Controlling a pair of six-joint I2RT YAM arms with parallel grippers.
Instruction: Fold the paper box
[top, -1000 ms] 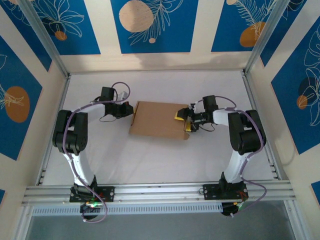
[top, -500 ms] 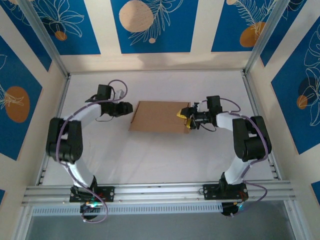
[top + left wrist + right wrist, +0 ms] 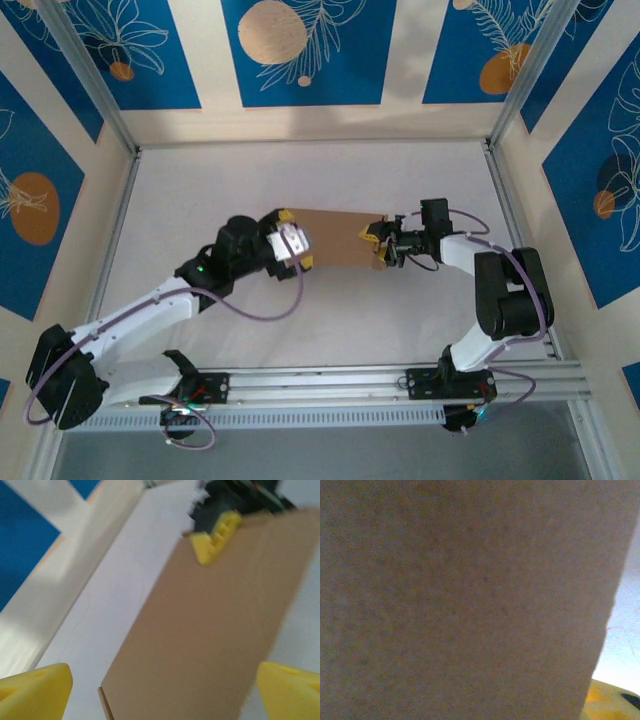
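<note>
The paper box (image 3: 335, 240) is a flat brown cardboard rectangle mid-table, its right edge held up. My left gripper (image 3: 294, 240) stands open at the box's left edge, one yellow finger toward the far corner and one toward the near corner. In the left wrist view its fingertips (image 3: 35, 690) sit wide apart, with the box (image 3: 220, 625) stretching away between them. My right gripper (image 3: 377, 247) is closed on the box's right edge. One of its yellow fingers (image 3: 215, 542) lies on the top face. In the right wrist view the cardboard (image 3: 470, 600) hides the jaws, apart from a yellow finger (image 3: 612, 700).
The white table (image 3: 200, 190) is ringed by beige and blue walls (image 3: 300, 50). An aluminium rail (image 3: 320, 385) runs along the near edge. The left arm is raised and stretched out from its base (image 3: 180, 385). In the left wrist view the wall's foot (image 3: 65, 580) is to the left.
My left gripper has opened and come round from the left of the box to straddle its left edge, the arm now stretched out and raised. My right gripper has narrowed on the right edge.
</note>
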